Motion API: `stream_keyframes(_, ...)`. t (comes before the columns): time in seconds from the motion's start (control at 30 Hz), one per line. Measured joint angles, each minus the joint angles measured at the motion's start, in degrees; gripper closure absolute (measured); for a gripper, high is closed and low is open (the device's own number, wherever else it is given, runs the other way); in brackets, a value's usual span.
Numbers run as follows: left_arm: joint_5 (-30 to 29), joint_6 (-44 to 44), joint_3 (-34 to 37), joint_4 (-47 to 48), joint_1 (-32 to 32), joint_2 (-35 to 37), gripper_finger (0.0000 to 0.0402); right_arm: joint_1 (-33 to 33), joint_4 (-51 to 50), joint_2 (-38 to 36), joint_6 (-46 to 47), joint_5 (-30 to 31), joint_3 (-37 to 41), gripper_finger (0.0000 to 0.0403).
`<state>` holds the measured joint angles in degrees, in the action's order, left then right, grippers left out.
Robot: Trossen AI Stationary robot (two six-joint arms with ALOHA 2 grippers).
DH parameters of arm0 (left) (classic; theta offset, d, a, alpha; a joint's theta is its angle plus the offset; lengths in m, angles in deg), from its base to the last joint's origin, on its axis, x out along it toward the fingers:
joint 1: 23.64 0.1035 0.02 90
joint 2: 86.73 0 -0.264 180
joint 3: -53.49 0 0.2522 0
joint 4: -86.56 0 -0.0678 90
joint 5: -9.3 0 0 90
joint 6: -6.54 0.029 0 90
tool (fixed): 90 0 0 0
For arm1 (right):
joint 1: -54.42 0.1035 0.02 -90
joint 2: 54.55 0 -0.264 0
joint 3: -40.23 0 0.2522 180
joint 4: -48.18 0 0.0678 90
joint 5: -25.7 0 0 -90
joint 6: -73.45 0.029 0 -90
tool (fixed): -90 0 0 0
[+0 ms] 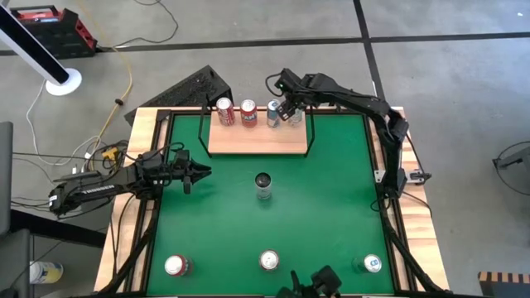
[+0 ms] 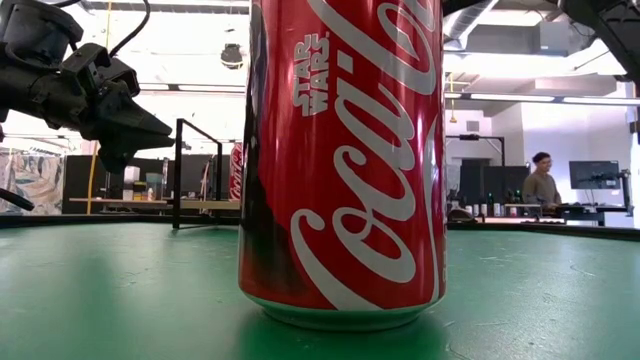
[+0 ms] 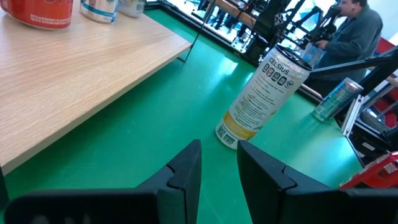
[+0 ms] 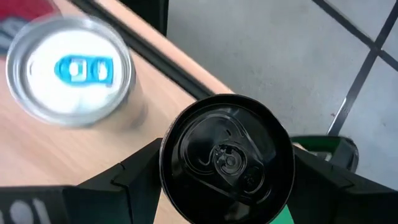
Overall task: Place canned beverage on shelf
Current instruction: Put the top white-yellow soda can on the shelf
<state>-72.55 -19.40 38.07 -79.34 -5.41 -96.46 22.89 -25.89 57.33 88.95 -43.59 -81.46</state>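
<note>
The shelf (image 1: 257,139), a light-wood board with black rails, lies at the table's far middle. Two red cans (image 1: 236,112) and a silver can with a blue tab (image 4: 68,68) stand along its far edge. My right gripper (image 1: 288,110) is over the shelf's far right end, shut on a black-topped can (image 4: 227,155). A white Celsius can (image 3: 264,93) stands upright on the green felt at the table's middle. My left gripper (image 3: 217,162) waits at the table's left, pointing toward that can, with a narrow gap and nothing between its fingers. My right gripper pinches the black-topped can between its two fingers, one on each side of the wall just under the top rim (image 4: 166,163). The fingers (image 4: 134,171) come slanting down from above. The can stands upright beside the silver can; its body hides whether its bottom rests on the shelf.
Three more cans stand along the near edge: a red Coca-Cola can (image 2: 340,160) close before the low camera, one at the near left (image 1: 175,265) and one at the near right (image 1: 373,263). A person (image 2: 542,185) sits beyond the table.
</note>
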Motion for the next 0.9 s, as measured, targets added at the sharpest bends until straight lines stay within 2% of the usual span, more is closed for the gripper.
stream_keyframes(0.27,0.0,0.0,0.0,0.0,0.0,0.0,0.0313,0.0,-0.2,-1.2,4.0,0.5,0.1,0.0114)
stream_keyframes(0.5,0.0,0.0,0.0,0.0,0.0,0.0,0.0313,1.0,-0.3,-1.2,9.2,6.2,0.1,0.0114)
stream_keyframes(0.9,0.0,0.0,0.0,0.0,0.0,0.0,0.0313,1.1,-1.5,-1.2,13.2,6.1,0.1,0.0114)
